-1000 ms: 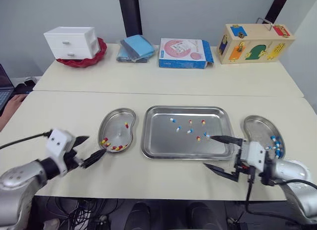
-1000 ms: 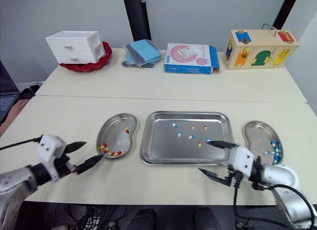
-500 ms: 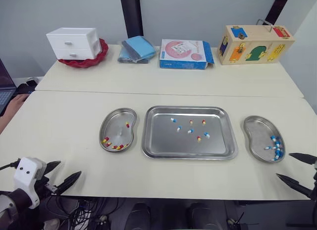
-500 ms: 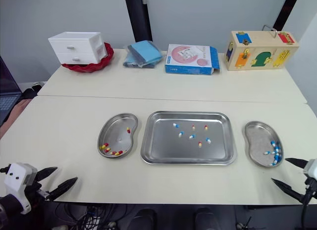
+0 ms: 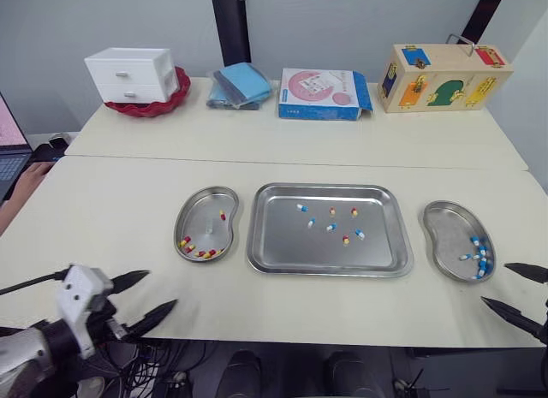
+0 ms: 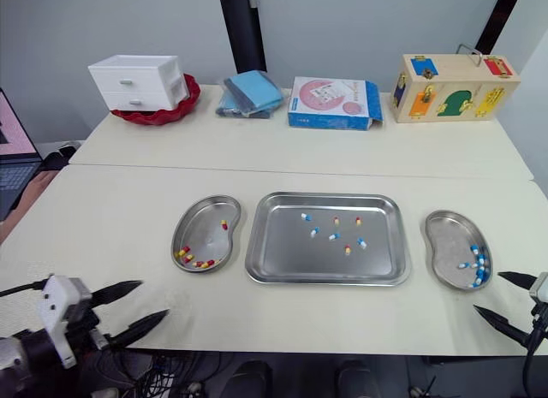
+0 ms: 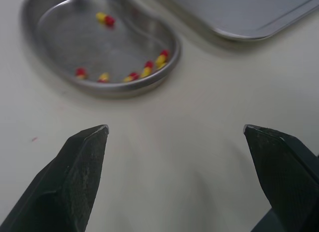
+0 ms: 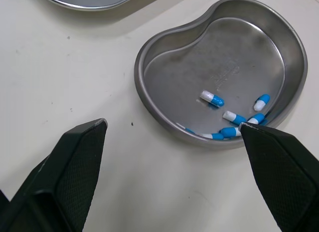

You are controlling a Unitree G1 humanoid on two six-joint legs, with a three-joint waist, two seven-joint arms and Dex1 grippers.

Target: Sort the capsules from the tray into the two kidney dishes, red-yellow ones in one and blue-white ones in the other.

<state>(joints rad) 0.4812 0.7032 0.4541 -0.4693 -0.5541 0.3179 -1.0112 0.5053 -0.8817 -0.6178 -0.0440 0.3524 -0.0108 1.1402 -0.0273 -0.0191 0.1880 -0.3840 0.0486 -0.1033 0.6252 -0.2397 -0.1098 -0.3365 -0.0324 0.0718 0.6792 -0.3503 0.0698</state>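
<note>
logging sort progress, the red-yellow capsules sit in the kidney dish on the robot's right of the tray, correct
Not right: the red-yellow capsules sit in the kidney dish on the robot's left of the tray, as the left eye view shows.

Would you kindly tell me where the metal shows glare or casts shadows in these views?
Left eye view: the tray reflects evenly, no hot spots. Left wrist view: the red-yellow kidney dish has a bright rim and a soft shadow on the table. Right wrist view: the blue-white kidney dish shows a pale sheen on its inner wall.
</note>
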